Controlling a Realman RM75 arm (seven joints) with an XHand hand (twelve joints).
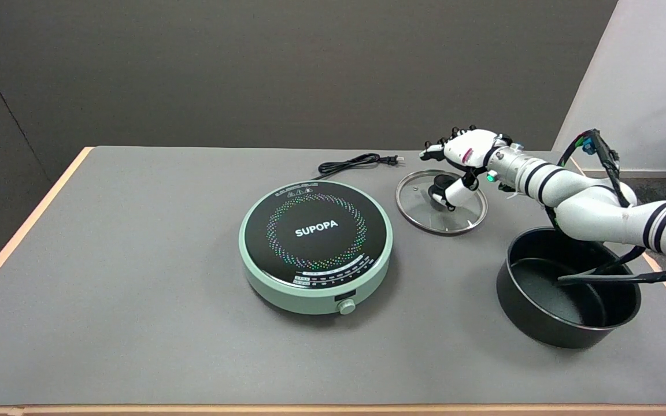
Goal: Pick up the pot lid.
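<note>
Where robot hand (461,160) hovers, round glass lid (441,201) lies

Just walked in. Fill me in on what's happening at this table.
The robot's right hand is over the glass pot lid, fingers spread, thumb down by the black knob. The lid lies flat on the table, not yet lifted. An empty black pot sits to the right and a green cooktop to the left.
</note>
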